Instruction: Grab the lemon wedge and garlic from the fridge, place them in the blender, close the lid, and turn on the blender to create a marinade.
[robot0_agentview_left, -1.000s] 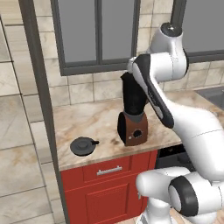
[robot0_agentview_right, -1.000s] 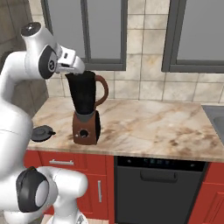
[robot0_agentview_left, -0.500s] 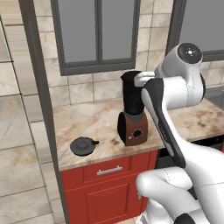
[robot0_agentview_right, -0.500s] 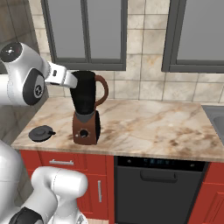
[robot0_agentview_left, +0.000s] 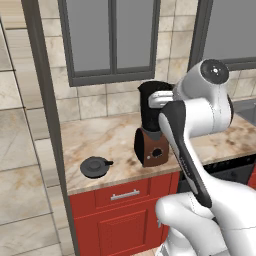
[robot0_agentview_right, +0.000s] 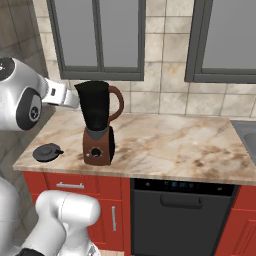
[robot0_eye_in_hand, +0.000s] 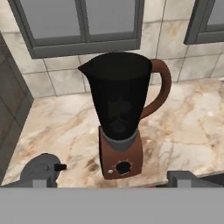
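- Marble-topped table (robot0_agentview_right: 165, 145) over red cabinets (robot0_agentview_left: 122, 220), beige tile wall and grey-framed windows (robot0_agentview_right: 97, 40) behind.
- Blender (robot0_agentview_right: 98, 122) stands upright on the table, dark jar on a reddish-brown base, round dial (robot0_eye_in_hand: 124, 166) facing front, brown handle (robot0_agentview_right: 118, 102) toward the robot's right.
- Jar top is open; lid (robot0_agentview_left: 94, 166) lies flat on the table to the blender's left, well apart from it, side tab pointing toward the blender.
- Arm pose: in the left base view the white arm (robot0_agentview_left: 200, 120) rises from the lower right, big elbow joint high, forearm reaching toward the jar top and covering the right part of the blender.
- Right base view: a rounded joint sits at the left edge, and a white link (robot0_agentview_right: 60, 95) runs from it toward the jar's left rim, ending just beside it.
- Pincer itself is visible beside the jar rim in both base views; hand view shows it is spread, not pinching anything.
- Hand view looks down at the blender from the front, jar interior dark, contents not readable; lid (robot0_eye_in_hand: 41, 170) at lower left.
- Both base views show a black dishwasher (robot0_agentview_right: 182, 220) under the table and a sink edge (robot0_agentview_right: 247, 132) at far right.
- Left base view alone shows a dark vertical frame (robot0_agentview_left: 47, 125) and tiled panel at left.
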